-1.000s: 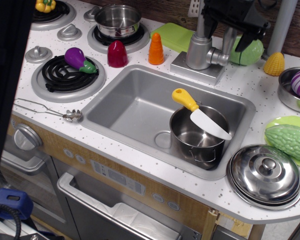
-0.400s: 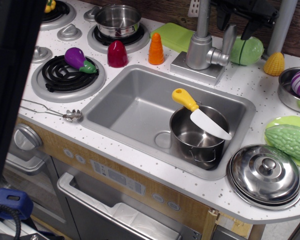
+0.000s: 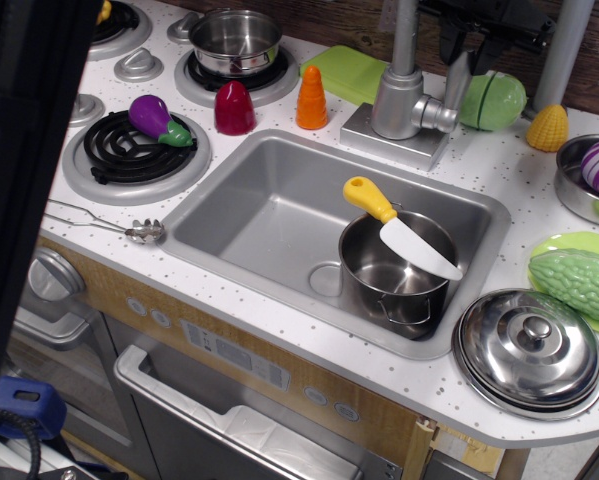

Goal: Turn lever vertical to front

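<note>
Since the earlier frames, the gripper (image 3: 476, 45) has been raised from around the faucet body (image 3: 397, 100) toward the top edge of the view, and the dark bar at the left edge has widened over the stovetop. Its two dark fingers (image 3: 447, 42) are seen spread apart with nothing held between them, just above the tip of the lever (image 3: 456, 82).

That lever is found standing nearly upright at the right of the faucet body, joined to it by a short round stub (image 3: 437, 114). Open counter is left to the front of it, up to the rim of the sink (image 3: 279, 150). A green split vegetable (image 3: 499, 100) is seen close behind and to its right, and a yellow corn piece (image 3: 548, 127) farther right. The spout pipe (image 3: 406, 35) rises to the left of the lever.

In the sink a steel pot (image 3: 397, 272) is set at the right, with a yellow-handled knife (image 3: 394, 225) laid across its rim. A steel lid (image 3: 531, 350) lies on the counter near the front edge, beside a green bitter gourd (image 3: 577, 283) on a plate.
</note>
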